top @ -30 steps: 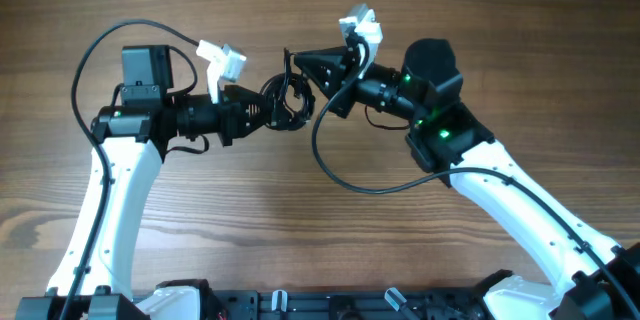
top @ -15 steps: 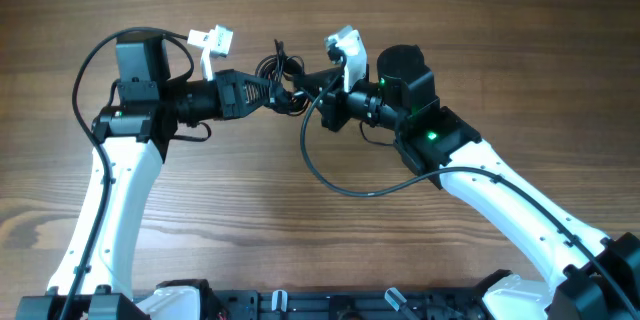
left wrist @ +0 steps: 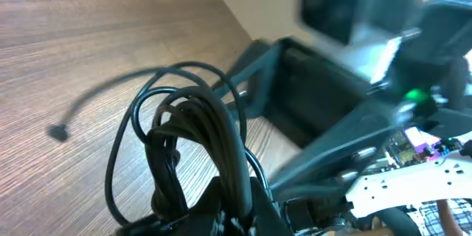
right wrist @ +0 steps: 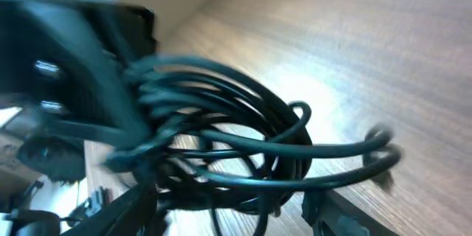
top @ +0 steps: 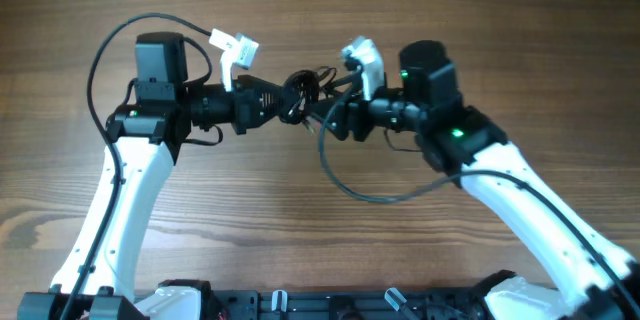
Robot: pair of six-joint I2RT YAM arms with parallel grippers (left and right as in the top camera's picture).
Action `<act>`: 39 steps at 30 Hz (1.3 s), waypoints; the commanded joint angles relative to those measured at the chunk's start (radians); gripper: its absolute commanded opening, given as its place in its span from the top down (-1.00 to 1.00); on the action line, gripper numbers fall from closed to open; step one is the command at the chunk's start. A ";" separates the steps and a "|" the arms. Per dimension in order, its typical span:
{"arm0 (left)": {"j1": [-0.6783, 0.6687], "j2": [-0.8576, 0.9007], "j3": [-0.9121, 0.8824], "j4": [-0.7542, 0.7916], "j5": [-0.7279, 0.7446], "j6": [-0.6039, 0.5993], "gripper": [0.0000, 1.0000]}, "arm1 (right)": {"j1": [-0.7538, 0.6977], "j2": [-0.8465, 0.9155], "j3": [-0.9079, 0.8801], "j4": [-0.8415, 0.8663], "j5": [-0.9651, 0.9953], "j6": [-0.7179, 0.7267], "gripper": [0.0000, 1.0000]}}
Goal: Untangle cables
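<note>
Holding the tangle up between both arms

Left gripper was clamped on the cables, anchoring the bundle, apparently lifted off the table, so its loops could hang free. Right gripper met the same bundle from the opposite side. Its jaws were parted around several loops and pinched none, though the wrist view was blurred. One plug end trailed loose over the wood. My read: knot not yet separated; right needed one single strand.
</note>
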 commanded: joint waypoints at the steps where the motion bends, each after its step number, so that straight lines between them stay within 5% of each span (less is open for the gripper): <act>1: 0.011 -0.004 0.011 0.006 0.023 0.029 0.86 | -0.026 -0.113 0.010 -0.004 -0.012 0.002 -0.30; 2: 0.011 -0.004 0.011 0.006 0.023 0.029 0.87 | -0.029 -0.125 0.010 -0.004 0.043 0.002 -0.14; 4: 0.010 -0.004 0.011 0.006 0.023 0.029 0.92 | -0.028 -0.118 0.010 -0.018 0.105 0.006 0.59; 6: 0.011 -0.004 0.011 0.006 0.023 0.029 0.92 | -0.028 -0.099 0.010 -0.082 0.107 0.045 0.76; 12: 0.010 -0.004 0.011 0.006 0.023 0.029 0.92 | -0.023 0.004 0.010 -0.113 -0.019 0.100 0.45; 15: 0.010 -0.004 0.011 0.006 0.023 0.029 0.92 | -0.023 0.005 0.010 -0.086 -0.067 0.108 0.47; 18: 0.010 -0.004 0.011 0.006 0.023 0.029 0.92 | -0.023 0.005 0.010 -0.067 -0.078 0.110 0.91; 25: 0.010 -0.004 0.011 0.006 0.122 0.029 0.92 | 0.060 0.069 0.010 0.071 -0.029 0.150 0.92; 29: 0.006 -0.004 0.011 0.006 0.179 0.028 0.92 | 0.067 0.145 0.010 0.277 -0.033 0.301 0.91; 30: 0.000 -0.004 0.011 0.006 0.178 0.029 0.92 | 0.069 0.153 0.010 0.283 -0.032 0.319 0.84; 31: -0.006 -0.004 0.011 0.006 0.178 0.029 0.92 | 0.069 0.158 0.010 0.275 -0.033 0.317 0.44; 32: -0.007 -0.004 0.011 0.006 0.177 0.029 0.92 | 0.066 0.158 0.010 0.257 -0.033 0.315 0.25; 35: 0.014 -0.004 0.011 0.006 0.166 0.029 0.92 | 0.030 0.135 0.010 0.129 -0.033 0.315 -0.99; 39: 0.063 -0.004 0.011 0.006 0.166 0.029 0.92 | -0.132 0.034 0.010 -0.113 -0.033 0.276 -1.00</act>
